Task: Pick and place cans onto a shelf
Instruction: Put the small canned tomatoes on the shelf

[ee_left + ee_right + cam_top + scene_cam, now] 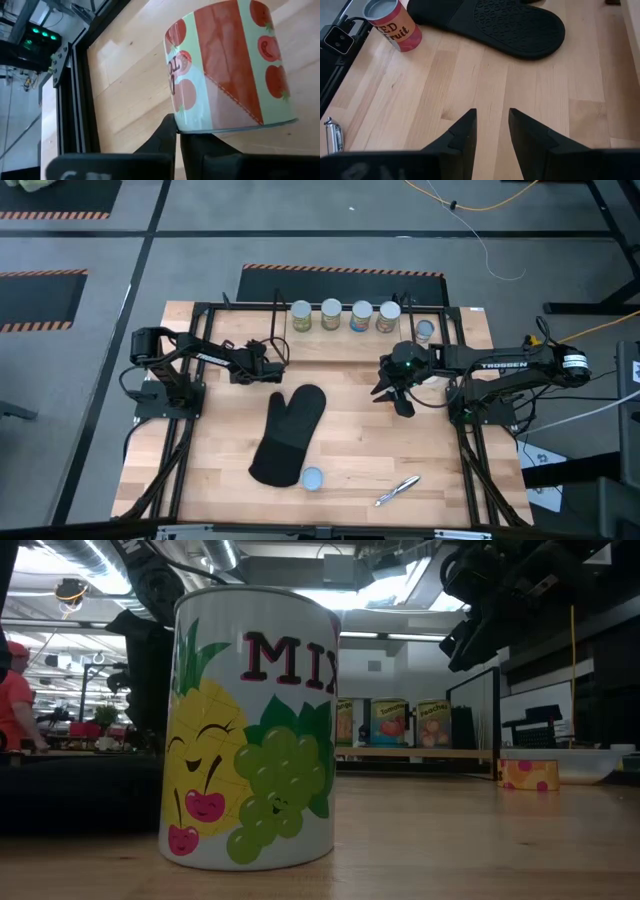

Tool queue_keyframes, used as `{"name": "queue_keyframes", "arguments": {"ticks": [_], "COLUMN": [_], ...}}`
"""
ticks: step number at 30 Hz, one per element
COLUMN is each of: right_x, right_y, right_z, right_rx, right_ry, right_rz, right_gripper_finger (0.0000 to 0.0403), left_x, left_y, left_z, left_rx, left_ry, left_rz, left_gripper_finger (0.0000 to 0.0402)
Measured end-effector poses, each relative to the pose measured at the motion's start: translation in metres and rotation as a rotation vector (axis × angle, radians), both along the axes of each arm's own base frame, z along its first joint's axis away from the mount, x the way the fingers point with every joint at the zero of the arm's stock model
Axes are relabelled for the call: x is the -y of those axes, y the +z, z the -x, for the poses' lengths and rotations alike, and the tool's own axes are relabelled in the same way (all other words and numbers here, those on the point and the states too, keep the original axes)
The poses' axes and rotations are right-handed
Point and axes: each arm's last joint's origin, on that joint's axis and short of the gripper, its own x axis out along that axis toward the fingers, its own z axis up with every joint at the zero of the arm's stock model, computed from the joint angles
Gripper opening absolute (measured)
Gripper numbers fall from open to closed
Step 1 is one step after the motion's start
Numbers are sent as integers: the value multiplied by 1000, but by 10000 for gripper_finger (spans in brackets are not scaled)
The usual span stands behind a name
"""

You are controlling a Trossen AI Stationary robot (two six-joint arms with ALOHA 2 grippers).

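Observation:
The shelf (340, 340) stands at the table's far side with several cans (331, 313) in a row on it; the low view shows them on its board (420, 752). My left gripper (272, 362) is at the shelf's left end, shut, with a tomato-label can (225, 70) right at its fingertips (169, 131). The high view does not show this can. A fruit-label can (312, 478) (250, 730) stands upright near the front edge. My right gripper (492, 125) hovers open above bare table, right of centre, with nothing between its fingers. My left gripper's shut fingertips (170, 125) lie against the tomato can's silvery end rim (200, 131), slanting down at it. I cannot tell whether the rim is caught between them or only touched. The can shows tilted in the wrist view, and what it rests on is hidden.
A black oven mitt (290, 435) lies across the table's middle. A silvery pen (397, 490) lies near the front edge. One more can (425, 330) stands right of the shelf. Black frame rods (180, 450) run along both table sides.

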Motion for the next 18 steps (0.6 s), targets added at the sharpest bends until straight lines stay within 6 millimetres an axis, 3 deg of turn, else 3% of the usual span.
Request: {"name": "queue_keyframes", "arguments": {"ticks": [9,18], "right_x": [0,0], "right_y": [0,0], "right_z": [0,0], "right_rx": [0,1], "right_ry": [0,0], "right_rz": [0,0], "right_gripper_finger": [118,118], "left_x": [14,41], "left_y": [3,36], "left_z": [-3,-28], "left_rx": [-39,-72], "left_ry": [-57,-174], "left_rz": [80,283], "left_gripper_finger": [2,1]}}
